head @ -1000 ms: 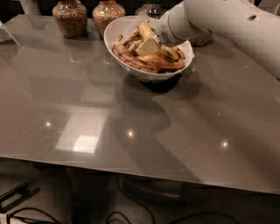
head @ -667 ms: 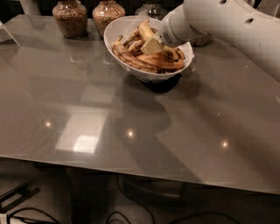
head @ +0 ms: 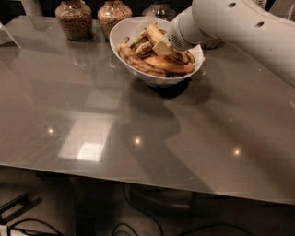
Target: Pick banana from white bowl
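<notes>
The white bowl (head: 124, 32) stands at the back middle of the grey table and holds several bananas, most of them browned. The brightest yellow banana (head: 153, 32) lies at the back of the pile, curving up toward the rim. An orange-tinted banana (head: 168, 64) lies at the front right of the pile. My gripper (head: 164, 47) reaches into the bowl from the right at the end of the white arm (head: 239, 27). It sits right beside the lower end of the yellow banana, over the middle of the pile.
Two glass jars of grains (head: 74, 19) (head: 114, 13) stand behind the bowl at the back left, and a third jar (head: 159, 9) is partly hidden behind the bowl. The glossy grey table (head: 138, 138) spreads toward me, its front edge near the bottom.
The arm and gripper have barely moved; the gripper stays inside the bowl by the yellow banana.
</notes>
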{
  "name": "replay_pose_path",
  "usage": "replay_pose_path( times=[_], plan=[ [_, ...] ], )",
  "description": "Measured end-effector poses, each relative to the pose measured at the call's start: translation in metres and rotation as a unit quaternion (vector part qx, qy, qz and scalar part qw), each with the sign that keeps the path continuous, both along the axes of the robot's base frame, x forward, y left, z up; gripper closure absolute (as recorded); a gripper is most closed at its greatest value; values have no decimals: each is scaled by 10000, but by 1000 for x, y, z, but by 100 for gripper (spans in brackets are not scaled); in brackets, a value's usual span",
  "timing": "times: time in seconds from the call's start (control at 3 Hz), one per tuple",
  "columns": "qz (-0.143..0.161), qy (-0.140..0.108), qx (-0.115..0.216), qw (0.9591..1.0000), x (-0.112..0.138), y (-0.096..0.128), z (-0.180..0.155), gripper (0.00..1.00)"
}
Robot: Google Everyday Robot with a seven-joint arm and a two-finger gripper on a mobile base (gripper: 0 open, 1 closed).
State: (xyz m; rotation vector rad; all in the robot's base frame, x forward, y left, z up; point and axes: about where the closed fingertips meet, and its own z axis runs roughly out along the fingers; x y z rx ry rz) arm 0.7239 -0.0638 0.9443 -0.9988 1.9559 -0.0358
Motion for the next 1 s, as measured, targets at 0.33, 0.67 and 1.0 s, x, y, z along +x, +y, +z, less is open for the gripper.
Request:
replay_pose_path(
  times=[0.33,0.67,1.0],
  plan=[
    [60,-49,44,10000,-7,0,8,99],
    [246,-162,147,9995,-17,-1,24,100],
    [696,-92,283,9971,-45,-2,41,100]
  ],
)
